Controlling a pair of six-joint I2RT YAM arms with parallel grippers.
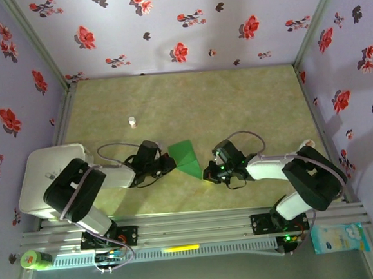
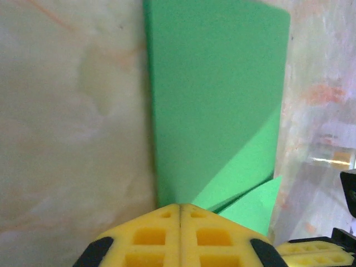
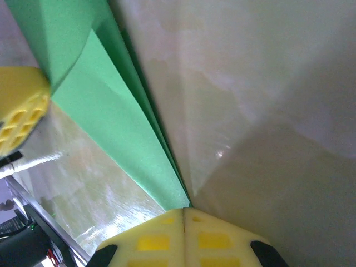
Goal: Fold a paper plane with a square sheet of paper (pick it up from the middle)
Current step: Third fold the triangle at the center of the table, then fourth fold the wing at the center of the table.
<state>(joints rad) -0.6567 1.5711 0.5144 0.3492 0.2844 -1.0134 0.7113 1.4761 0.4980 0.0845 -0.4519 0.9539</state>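
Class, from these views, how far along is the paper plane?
Done: the green paper shows diagonal folds and tapers to a point. In hand: the left gripper and right gripper both pinch it, jaws shut. Remaining: it looks too broad for a dart; narrowing folds probably remain.

Mottled beige-green table [image 1: 236, 110], 1 small white bottle [image 1: 132, 122] standing far-left

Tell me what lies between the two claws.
The folded green paper spans the gap from left claw to right claw, seen in the top view.
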